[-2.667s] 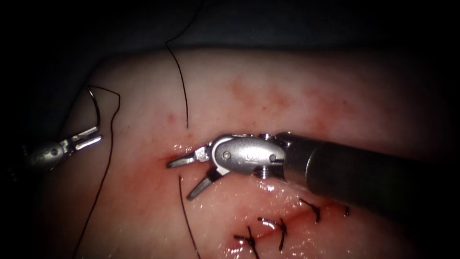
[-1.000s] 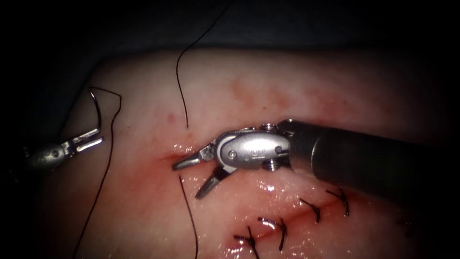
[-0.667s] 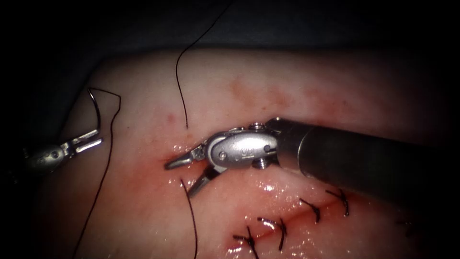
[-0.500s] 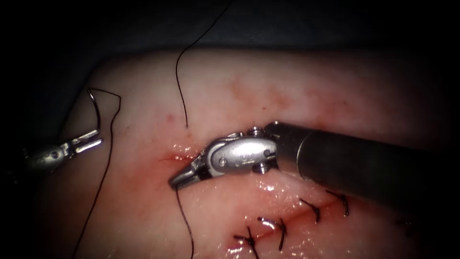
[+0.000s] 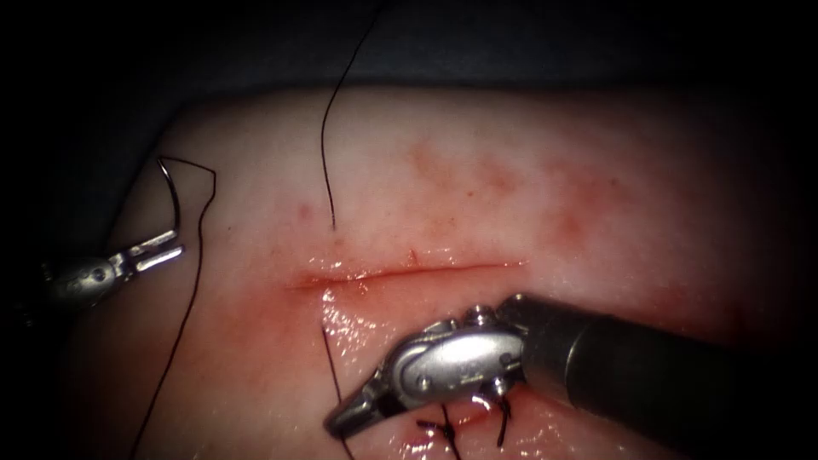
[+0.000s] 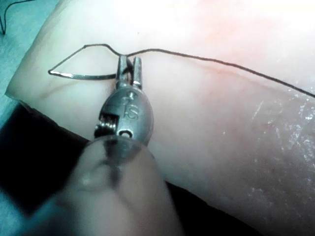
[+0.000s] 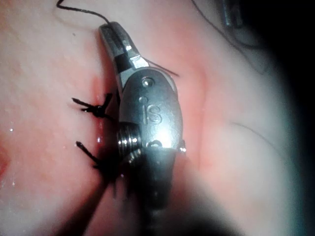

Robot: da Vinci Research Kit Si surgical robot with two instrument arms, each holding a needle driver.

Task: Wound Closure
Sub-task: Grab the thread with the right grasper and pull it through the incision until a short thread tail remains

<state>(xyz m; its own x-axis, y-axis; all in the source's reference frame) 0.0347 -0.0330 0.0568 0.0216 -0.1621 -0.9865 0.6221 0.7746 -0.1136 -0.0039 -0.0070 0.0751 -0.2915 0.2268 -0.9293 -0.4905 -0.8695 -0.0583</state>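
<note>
The cut (image 5: 409,273) runs across the tissue (image 5: 511,170). My left tool (image 5: 170,247) is well to the left of the cut's left end. It is shut on the curved needle (image 5: 173,200) near one end of its curve, and the needle is out of the tissue. In the left wrist view the needle (image 6: 83,75) lies across the left tool's jaws (image 6: 129,66). My right tool (image 5: 339,422) is below the cut, shut on the thread (image 5: 331,358) that comes out of the tissue under the cut's left end. The right wrist view shows these jaws (image 7: 110,32) closed.
Another length of thread (image 5: 325,145) rises from the tissue above the cut and runs off upward. Thread from the needle trails down the left side (image 5: 183,324). Tied stitches (image 5: 503,417) lie beside the right tool, with knots (image 7: 93,105) close to its wrist.
The right tool's jaws stood open at the cut's left end, then shut on the thread below it. The tool has moved down and toward the front with the thread. The left tool has stayed still.
</note>
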